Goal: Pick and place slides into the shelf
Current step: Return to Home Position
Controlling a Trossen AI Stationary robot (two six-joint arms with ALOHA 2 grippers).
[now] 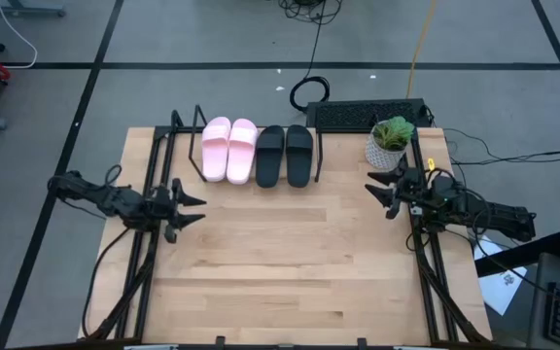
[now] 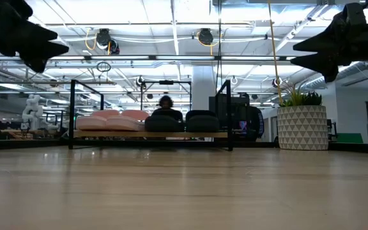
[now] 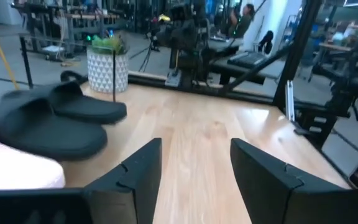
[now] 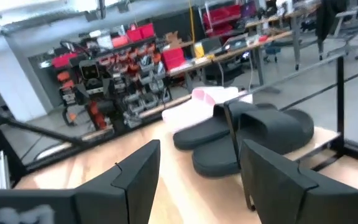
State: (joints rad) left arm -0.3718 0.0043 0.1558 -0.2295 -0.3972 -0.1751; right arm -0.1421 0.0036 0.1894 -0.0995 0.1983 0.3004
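Note:
All the slides sit side by side on the shelf (image 1: 261,183) at the table's far side: the pink pair (image 1: 228,149) on the left, the black pair (image 1: 285,154) on the right, soles down on the light-wood board (image 2: 152,134). In the low view the pink slides (image 2: 110,120) and black slides (image 2: 183,121) rest between the black wire ends. My left gripper (image 1: 194,208) hovers open above the table's left side, pointing right. My right gripper (image 1: 375,194) hovers open at the right side, pointing left. Both are empty and raised.
A potted plant in a white patterned pot (image 1: 390,142) stands at the far right corner, close to my right gripper. A black keyboard (image 1: 367,115) lies behind the table's far edge. Bare wood tabletop (image 1: 290,253) spreads between both arms and toward the near edge.

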